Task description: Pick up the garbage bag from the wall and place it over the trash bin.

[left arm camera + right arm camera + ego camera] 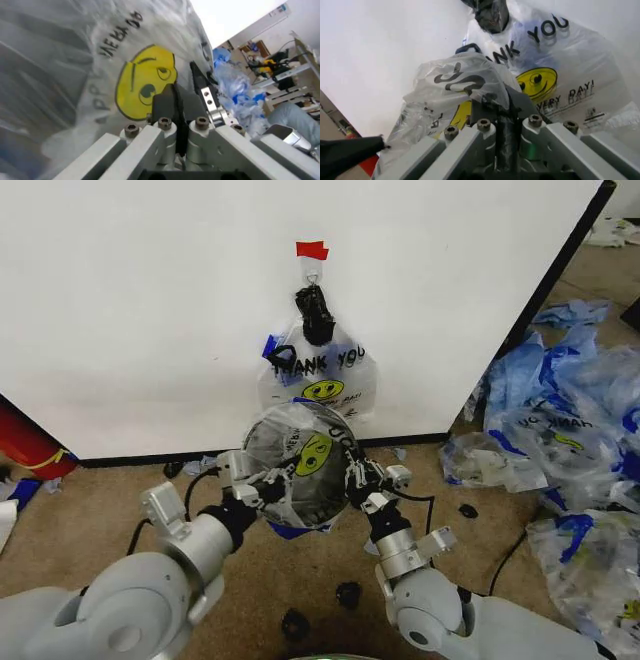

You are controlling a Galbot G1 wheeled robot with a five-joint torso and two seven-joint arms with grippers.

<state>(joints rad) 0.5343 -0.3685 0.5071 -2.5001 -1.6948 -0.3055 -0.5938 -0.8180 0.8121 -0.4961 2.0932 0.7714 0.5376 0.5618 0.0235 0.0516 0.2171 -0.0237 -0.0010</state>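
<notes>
Centrally, both end effectors, left (262,485) and right (360,485), clamp the clear smiley-printed plastic garbage bag (300,465) stretched below the white wall panel (150,310).

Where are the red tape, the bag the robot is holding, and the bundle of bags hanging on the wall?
red tape strip (311,250), head view, its middle.
garbage bag (313,453), head view, yellow smiley face.
hanging bundle (322,377), head view, the lettered front.

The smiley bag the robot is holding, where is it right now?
In the head view the garbage bag is stretched between the left gripper and right gripper, just below the bundle hanging on the wall.
</notes>
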